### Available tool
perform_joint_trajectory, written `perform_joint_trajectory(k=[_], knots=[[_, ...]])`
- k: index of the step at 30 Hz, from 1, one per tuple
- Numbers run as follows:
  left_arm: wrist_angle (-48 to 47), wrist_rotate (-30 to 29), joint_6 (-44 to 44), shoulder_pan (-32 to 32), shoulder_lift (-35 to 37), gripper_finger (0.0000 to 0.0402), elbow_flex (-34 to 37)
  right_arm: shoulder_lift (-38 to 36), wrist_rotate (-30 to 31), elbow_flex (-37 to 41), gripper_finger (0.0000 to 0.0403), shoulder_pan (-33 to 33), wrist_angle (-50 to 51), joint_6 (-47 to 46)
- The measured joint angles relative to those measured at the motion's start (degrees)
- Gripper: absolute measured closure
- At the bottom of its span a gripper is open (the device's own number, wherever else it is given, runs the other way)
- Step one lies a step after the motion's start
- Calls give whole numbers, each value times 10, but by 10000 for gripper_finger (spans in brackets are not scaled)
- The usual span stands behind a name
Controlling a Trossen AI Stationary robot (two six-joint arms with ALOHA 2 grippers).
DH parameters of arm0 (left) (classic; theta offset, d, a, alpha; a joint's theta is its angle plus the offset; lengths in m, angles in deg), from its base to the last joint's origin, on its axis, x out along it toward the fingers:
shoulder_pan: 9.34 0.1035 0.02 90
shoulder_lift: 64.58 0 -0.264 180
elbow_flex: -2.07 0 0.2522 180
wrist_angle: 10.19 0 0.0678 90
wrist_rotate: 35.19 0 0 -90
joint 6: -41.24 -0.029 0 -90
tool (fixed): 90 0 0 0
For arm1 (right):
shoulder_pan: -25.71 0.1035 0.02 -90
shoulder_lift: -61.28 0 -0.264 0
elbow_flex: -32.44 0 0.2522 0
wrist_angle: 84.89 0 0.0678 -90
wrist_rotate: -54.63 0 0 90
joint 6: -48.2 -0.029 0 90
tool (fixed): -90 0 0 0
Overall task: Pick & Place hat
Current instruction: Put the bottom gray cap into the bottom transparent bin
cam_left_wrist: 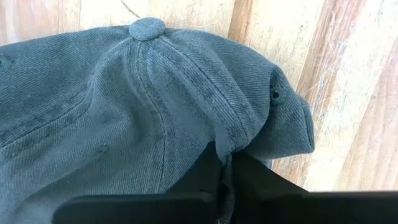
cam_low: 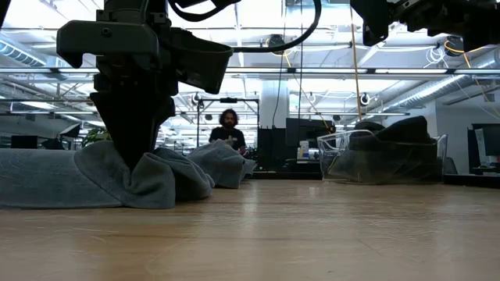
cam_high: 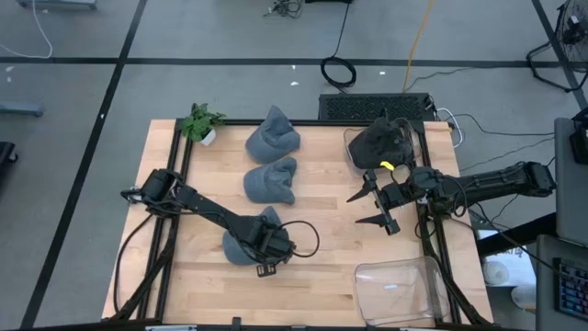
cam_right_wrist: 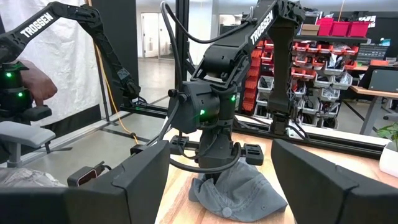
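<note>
Three grey denim hats lie on the wooden table. Two sit at the far middle (cam_high: 272,138) (cam_high: 271,180). The third hat (cam_high: 244,241) lies on its brim and crown near the front left, and my left gripper (cam_high: 266,250) stands over it, pointing down and shut on its cloth. The left wrist view shows this hat's crown with its top button (cam_left_wrist: 147,27). My right gripper (cam_high: 358,210) hovers open above the table's right side, fingers level, touching nothing. My left gripper pinches a raised fold of the hat's crown (cam_left_wrist: 231,144) between its two fingers, near a seam and an eyelet. The fingers come from above, pointing down (cam_low: 134,160). The cloth is drawn up into a small peak at the fingers; the rest of the hat lies on the table.
A clear bin (cam_high: 354,158) at the far right holds dark hats (cam_high: 381,142). A second clear bin (cam_high: 400,290) stands at the front right corner. A small potted plant (cam_high: 200,122) sits at the far left corner. A person shows beyond the table (cam_low: 228,129).
</note>
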Motion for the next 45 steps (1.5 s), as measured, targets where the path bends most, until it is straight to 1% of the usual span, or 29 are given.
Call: perform_joint_trajectory(k=[2,6,12,16,25,30,37,41,45], knots=[[0,0,-1,0,0,379,0,0,0,0,133,0,0,0],[0,0,-3,0,0,394,0,0,0,0,133,0,0,0],[1,0,1,0,0,379,0,0,0,0,133,0,0,0],[-2,0,-2,0,9,394,0,0,0,0,133,0,0,-6],[-24,-57,-19,-5,57,394,-34,0,0,0,133,0,-2,-6],[-113,-79,-20,-7,77,396,-77,0,0,0,133,0,-2,-6],[-260,-95,-17,-11,76,396,-145,0,0,0,133,0,-2,-6],[-341,-135,-16,-11,76,394,-199,0,0,0,133,0,-2,-6],[-368,-168,-28,-11,76,396,-251,0,0,0,133,0,-2,-6]])
